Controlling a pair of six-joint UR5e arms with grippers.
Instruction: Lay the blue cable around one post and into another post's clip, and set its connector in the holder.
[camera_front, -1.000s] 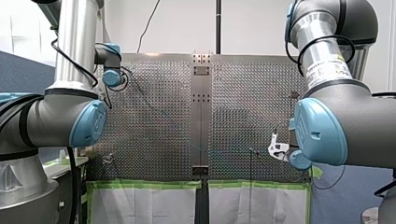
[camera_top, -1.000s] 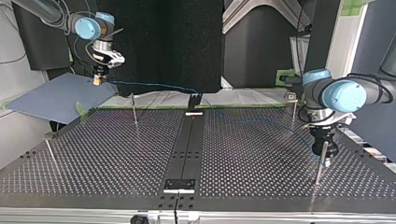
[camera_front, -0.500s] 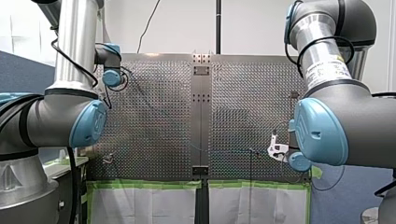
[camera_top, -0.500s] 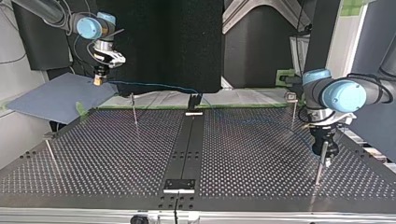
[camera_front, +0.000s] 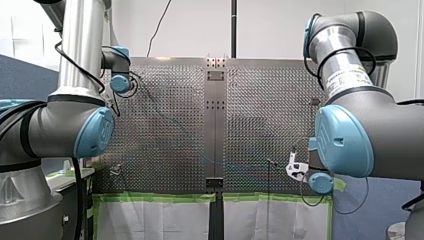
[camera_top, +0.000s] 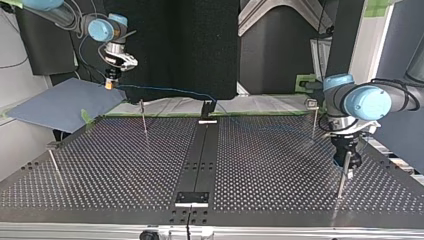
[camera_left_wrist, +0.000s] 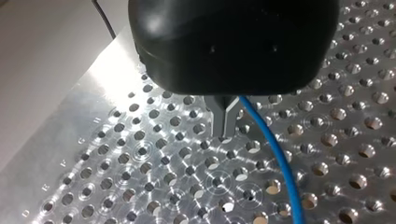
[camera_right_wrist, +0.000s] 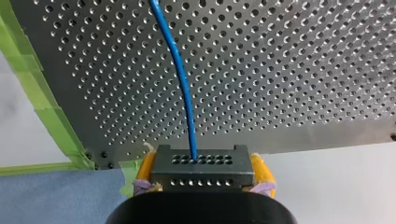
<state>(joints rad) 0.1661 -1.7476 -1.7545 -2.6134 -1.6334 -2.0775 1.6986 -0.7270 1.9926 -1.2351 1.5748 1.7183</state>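
right fingers (camera_right_wrist: 146, 169) clamp connector (camera_right_wrist: 201, 168), blue cable (camera_right_wrist: 180, 70) running straight ahead over table (camera_right_wrist: 280, 70); left fingers (camera_left_wrist: 219, 119) pinch cable

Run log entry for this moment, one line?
left end effector: shut on blue cable, low over table | right end effector: shut on connector, beyond table edge | blue cable spans between them

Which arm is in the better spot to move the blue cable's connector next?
The right one: my right pincer holds the connector between its yellow pads, up off the table. My left pincer is low at the table, shut on the cable only.
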